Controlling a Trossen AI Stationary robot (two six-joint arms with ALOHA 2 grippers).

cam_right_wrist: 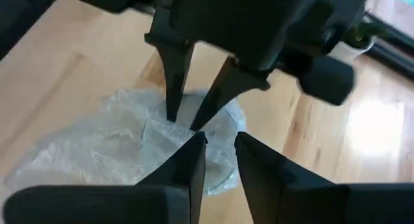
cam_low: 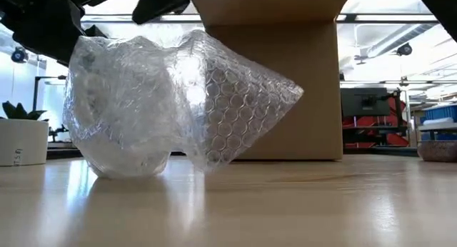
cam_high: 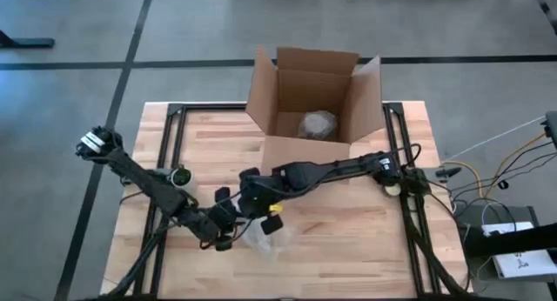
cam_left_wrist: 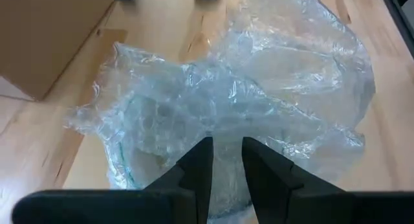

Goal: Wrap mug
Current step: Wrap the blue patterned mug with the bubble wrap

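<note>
Setting: wooden surface (cam_high: 348, 240) on a grey floor, an open cardboard box (cam_high: 313, 101) at upper centre of the high view.
Mug: wrapped in bubble wrap (cam_low: 178, 104), standing on the surface at lower centre of the high view, in front of the box.
Left tool (cam_left_wrist: 225, 160): over the bundle, fingers slightly apart, pressing into the wrap.
Right tool (cam_right_wrist: 220, 149): just beside the left one, fingers narrowly parted above the bundle.
Inside box: another wrapped bundle (cam_high: 317, 124).

The left gripper (cam_left_wrist: 226, 160) and right gripper (cam_right_wrist: 220, 156) meet tip to tip over the table's front, each with fingers narrowly parted, both arms stretched low.
</note>
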